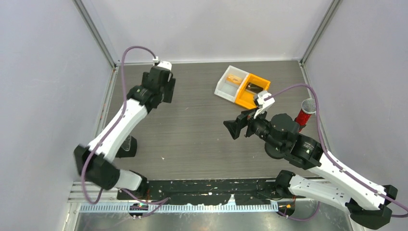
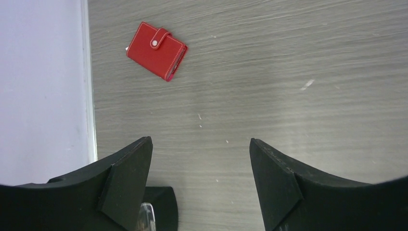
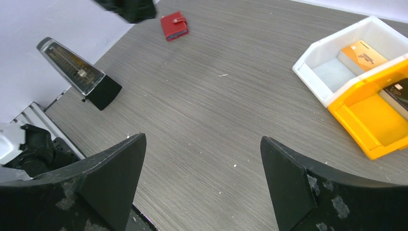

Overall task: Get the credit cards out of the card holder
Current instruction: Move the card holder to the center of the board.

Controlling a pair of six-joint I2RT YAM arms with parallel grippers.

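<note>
The card holder (image 2: 156, 50) is a small red wallet, snapped shut, lying flat on the table close to the left wall. It also shows far off in the right wrist view as the card holder (image 3: 173, 25). In the top view my left arm hides it. No credit cards show, as the holder is closed. My left gripper (image 2: 199, 140) hangs above the table short of the holder, open with nothing between the jaws; from above, the left gripper (image 1: 165, 90) is at the far left. My right gripper (image 1: 230, 130) hovers mid-table, open and empty, and points left (image 3: 203, 137).
A white bin (image 1: 224, 85) with an orange-tan boxy item and an orange bin (image 1: 250, 98) with a dark item stand at the back right. A red cylinder with a mesh top (image 1: 305, 113) is at the right edge. A clear object on a black base (image 1: 127, 144) stands near left.
</note>
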